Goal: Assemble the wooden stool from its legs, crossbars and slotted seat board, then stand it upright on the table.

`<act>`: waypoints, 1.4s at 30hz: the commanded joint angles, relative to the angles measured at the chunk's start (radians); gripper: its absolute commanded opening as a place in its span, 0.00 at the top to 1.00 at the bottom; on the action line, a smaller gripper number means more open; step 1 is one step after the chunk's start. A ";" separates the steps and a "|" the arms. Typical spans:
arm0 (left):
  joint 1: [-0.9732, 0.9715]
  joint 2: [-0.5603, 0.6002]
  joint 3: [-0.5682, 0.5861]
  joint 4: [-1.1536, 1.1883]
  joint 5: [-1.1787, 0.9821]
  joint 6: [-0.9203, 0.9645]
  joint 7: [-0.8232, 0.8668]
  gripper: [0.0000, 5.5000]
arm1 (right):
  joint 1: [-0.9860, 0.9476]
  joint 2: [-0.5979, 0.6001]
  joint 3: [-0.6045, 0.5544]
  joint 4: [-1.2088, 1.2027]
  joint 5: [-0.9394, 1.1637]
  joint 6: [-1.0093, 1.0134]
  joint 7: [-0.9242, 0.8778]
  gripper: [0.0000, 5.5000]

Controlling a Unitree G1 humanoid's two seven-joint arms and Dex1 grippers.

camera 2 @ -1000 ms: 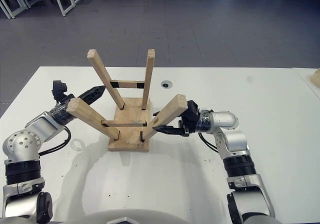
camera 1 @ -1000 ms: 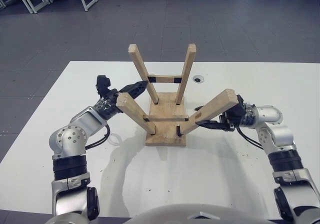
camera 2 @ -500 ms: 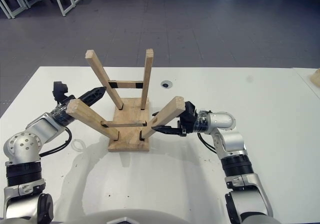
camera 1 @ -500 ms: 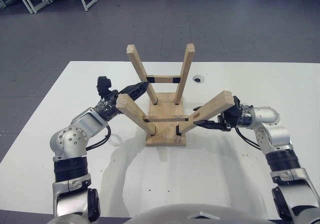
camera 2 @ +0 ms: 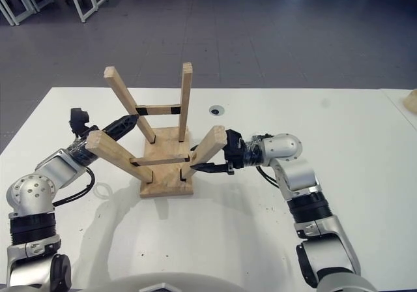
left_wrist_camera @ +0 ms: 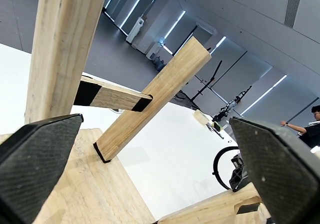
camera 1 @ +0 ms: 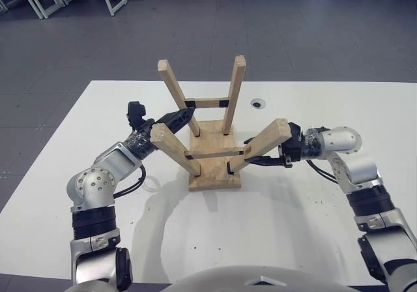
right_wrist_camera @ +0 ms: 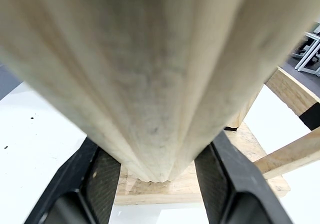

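Right gripper [camera 1: 253, 156] is clamping the near-right leg [camera 1: 262, 145], which is leaning up-right off the board [camera 1: 215, 180]; left gripper [camera 1: 186, 113], jaws gaping and empty, is pointing at the far-left leg [camera 1: 177, 96].

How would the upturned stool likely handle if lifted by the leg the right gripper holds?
Probably stiff: the wooden stool has crossbars bracing it. Lifted by the near right leg in the right gripper, it would likely hang lopsided, since the grip is off to one side. Joints may be only slotted, so parts could pull loose.
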 commanded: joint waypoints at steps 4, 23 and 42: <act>0.010 -0.012 -0.001 -0.020 0.007 -0.002 0.012 0.00 | -0.049 -0.042 0.080 -0.012 -0.121 0.154 -0.084 0.63; -0.132 0.124 0.183 0.075 0.040 -0.095 0.098 0.00 | -0.005 -0.081 0.233 -0.003 -0.300 0.507 -0.470 0.63; -0.365 -0.056 -0.336 -0.450 0.092 0.038 0.628 0.37 | 0.036 -0.043 0.227 -0.016 -0.174 0.594 -0.662 0.63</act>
